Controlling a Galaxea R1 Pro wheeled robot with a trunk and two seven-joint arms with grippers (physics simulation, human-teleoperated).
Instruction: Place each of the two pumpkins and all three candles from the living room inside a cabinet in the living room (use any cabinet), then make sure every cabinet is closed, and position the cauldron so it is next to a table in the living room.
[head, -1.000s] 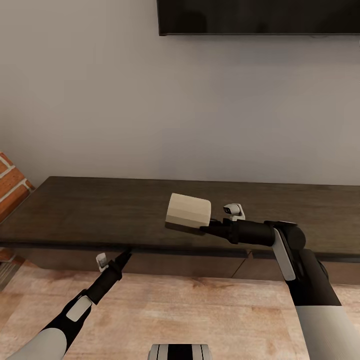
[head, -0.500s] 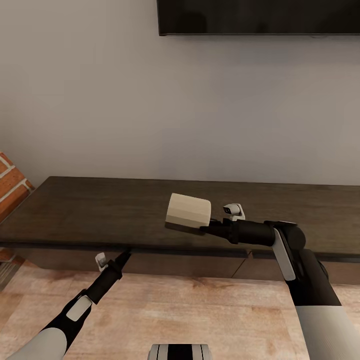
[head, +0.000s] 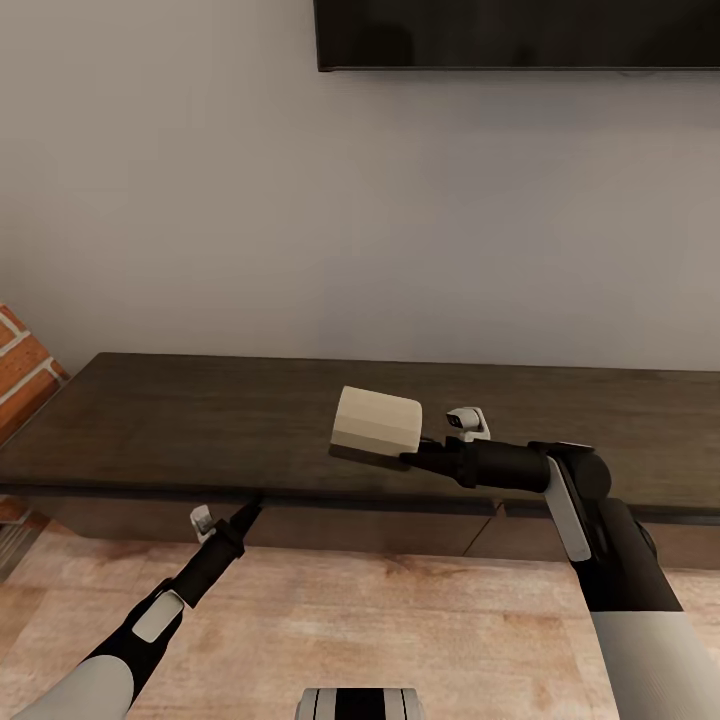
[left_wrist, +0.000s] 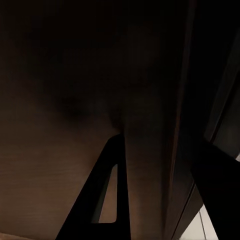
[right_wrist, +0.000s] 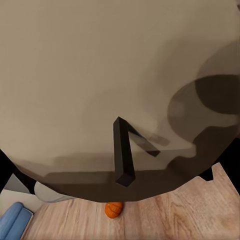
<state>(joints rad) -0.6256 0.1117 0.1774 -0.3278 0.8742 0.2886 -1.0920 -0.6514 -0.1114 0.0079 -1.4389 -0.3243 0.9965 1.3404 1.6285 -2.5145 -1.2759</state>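
A tan-beige candle (head: 375, 425) lies on its side in the air over the dark-brown cabinet (head: 180, 420), with my right gripper (head: 405, 460) shut on it from the right. In the right wrist view the candle (right_wrist: 100, 75) sits very close, its black wick standing out in the middle. Past its edge, an orange pumpkin (right_wrist: 113, 210) rests on the wooden floor. My left gripper (head: 252, 508) points at the cabinet's front top edge, just above the shut drawer fronts (head: 350, 530). Up close it (left_wrist: 161, 142) stands open against the dark wood, which lies between its fingers (left_wrist: 107, 190).
A dark TV (head: 520, 35) hangs on the grey wall above the cabinet. A brick wall (head: 25, 370) stands at the left end. Wooden floor (head: 400, 620) lies in front. A blue cushion-like thing (right_wrist: 12, 220) and a grey object (right_wrist: 50, 192) lie near the pumpkin.
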